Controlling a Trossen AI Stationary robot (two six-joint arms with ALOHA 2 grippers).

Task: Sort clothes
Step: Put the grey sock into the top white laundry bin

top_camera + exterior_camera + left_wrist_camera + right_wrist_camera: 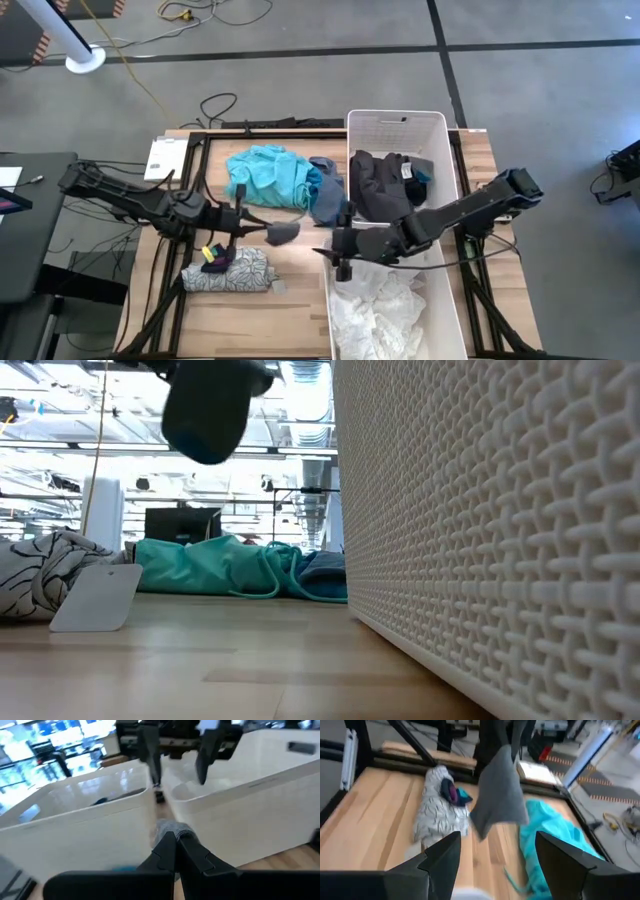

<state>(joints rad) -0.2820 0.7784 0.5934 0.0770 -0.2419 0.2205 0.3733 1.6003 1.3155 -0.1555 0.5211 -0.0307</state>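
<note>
1. The desk (290, 310) carries two white bins end to end along its 3 o'clock side: the far bin (440, 130) holds dark clothes (385, 185), the near bin (452, 310) holds white clothes (375, 310).
2. A teal garment (268, 177) lies toward 12 o'clock on the open wood, with a grey-blue piece (327, 195) touching its 3 o'clock edge; a leaf-print garment (232, 270) lies toward 7 o'clock, well apart from the bins.
3. The left end effector (262, 226) hangs over mid-desk, its fingers clamped together on a small grey cloth (283, 232) that dangles clear of the wood.
4. The right end effector (337, 248) sits at the seam between the bins, fingers spread apart and empty, facing 9 o'clock.
5. The grey cloth lies at 9 o'clock from the right end effector, near but not touching. It hangs with its long axis vertical. The left arm already has it, so either a handover or a short carry toward 3 o'clock looks likely.
6. Open wood lies between the teal and leaf-print garments. The bin wall is the edge to clear.
</note>
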